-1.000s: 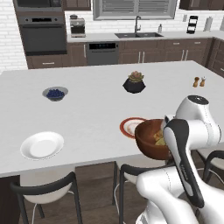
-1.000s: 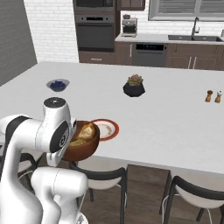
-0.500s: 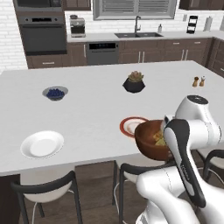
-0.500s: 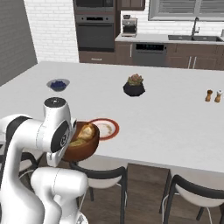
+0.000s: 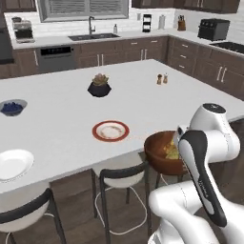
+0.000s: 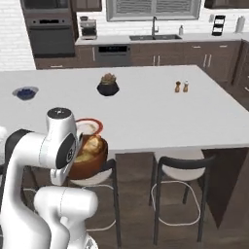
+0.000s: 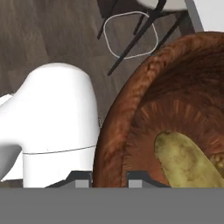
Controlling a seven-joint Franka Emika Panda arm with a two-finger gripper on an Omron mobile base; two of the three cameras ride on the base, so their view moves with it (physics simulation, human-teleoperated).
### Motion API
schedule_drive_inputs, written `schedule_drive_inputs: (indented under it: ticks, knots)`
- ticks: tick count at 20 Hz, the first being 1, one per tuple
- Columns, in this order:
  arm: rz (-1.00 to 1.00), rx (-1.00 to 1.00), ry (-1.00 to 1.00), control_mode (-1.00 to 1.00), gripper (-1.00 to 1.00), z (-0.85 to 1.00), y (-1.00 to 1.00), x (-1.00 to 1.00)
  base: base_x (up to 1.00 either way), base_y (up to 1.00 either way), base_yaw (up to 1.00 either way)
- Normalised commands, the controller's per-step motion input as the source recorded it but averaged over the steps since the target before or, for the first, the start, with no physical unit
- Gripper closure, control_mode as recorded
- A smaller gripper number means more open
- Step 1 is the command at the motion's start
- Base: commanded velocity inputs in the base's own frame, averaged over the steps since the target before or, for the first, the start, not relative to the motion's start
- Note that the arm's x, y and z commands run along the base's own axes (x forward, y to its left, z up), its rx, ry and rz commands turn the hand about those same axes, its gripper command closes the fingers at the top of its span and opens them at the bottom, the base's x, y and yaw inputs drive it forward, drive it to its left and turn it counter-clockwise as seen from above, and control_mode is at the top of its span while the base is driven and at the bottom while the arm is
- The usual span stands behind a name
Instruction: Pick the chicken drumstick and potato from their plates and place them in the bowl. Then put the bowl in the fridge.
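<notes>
The bowl (image 5: 164, 153), of reddish-brown wood, is hanging in the air just off the near edge of the island counter (image 5: 71, 114), above the bar stools (image 5: 125, 177), carried at the end of the white arm. In the hand view its rim is running between the two finger tips of the gripper (image 7: 109, 177), one tip lying outside the wall and one inside, so the claw appears to be closed narrowly on the rim and bearing the bowl's weight. Inside the bowl, the potato (image 7: 186, 159) is lying as a tan-yellow lump against the lighter inner wall; a golden-orange piece beside it, at the frame's edge, is probably the chicken drumstick (image 7: 217, 161), though too little is showing to be sure.

Back on the counter, nearest the bowl, the red-rimmed plate (image 5: 110, 130) is sitting bare, and the plain white plate (image 5: 13, 163) is lying farther along the same near edge. Beyond them are standing a black plant pot (image 5: 99, 86), a small bowl of blueberries (image 5: 11, 107) and two shakers (image 5: 162, 78).

The step in hand is judged to be the carry to the fridge. Done well, it calls for keeping the bowl level, since a one-sided rim grip lets it tip, and for turning slowly, clear of the counter edge and stools.

No brand, label or legible writing is appearing anywhere except on the arm.
</notes>
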Motion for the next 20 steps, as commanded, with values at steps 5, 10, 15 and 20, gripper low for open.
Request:
schedule_drive_inputs:
  ticks: [5,10,15,20]
  knots:
    - [0.00,0.00,0.00,1.00,1.00,0.00,0.00,0.00,0.10,0.00,-0.81]
    - [0.00,0.00,0.00,1.00,1.00,0.00,0.00,0.00,0.11,0.00,-0.81]
    - [0.00,0.00,0.00,1.00,1.00,0.00,0.00,0.00,0.09,0.00,-0.84]
    - [0.00,0.00,0.00,1.00,1.00,0.00,0.00,0.00,0.37,0.00,-0.76]
